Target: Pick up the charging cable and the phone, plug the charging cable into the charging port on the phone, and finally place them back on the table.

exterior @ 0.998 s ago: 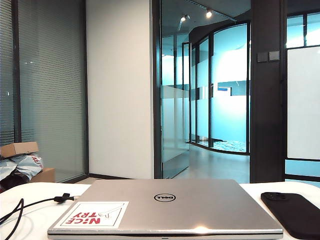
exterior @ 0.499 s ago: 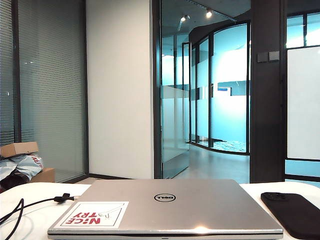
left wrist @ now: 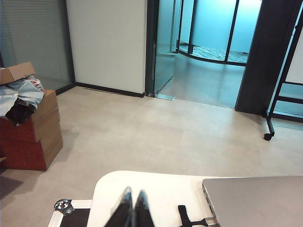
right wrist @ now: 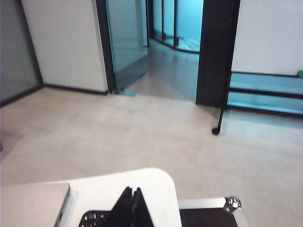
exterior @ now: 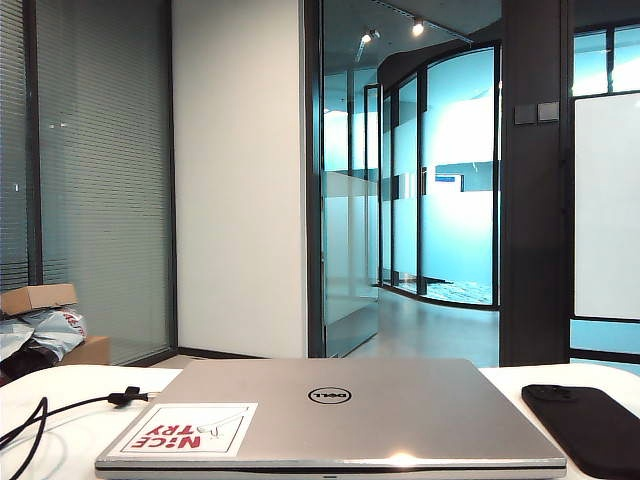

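Observation:
The phone [exterior: 590, 430], a flat black slab, lies on the white table [exterior: 70, 445] to the right of the laptop. Its camera bump [right wrist: 93, 219] shows just beside my right gripper [right wrist: 131, 193], which is shut and empty above the table's corner. The charging cable [exterior: 55, 410] snakes over the table left of the laptop, with its strap knot [exterior: 126, 397] near the laptop's back corner. In the left wrist view the strap [left wrist: 184, 215] and silver plug tip [left wrist: 211, 221] lie close to the laptop's side. My left gripper [left wrist: 133, 198] is nearly shut, clear of the cable. Neither gripper appears in the exterior view.
A closed silver Dell laptop [exterior: 335, 415] fills the middle of the table. Black cases with metal corners [left wrist: 64, 206] [right wrist: 231, 203] sit below each table end. Cardboard boxes [left wrist: 33, 127] stand on the floor at the left, a wheeled stand [left wrist: 268, 136] further off.

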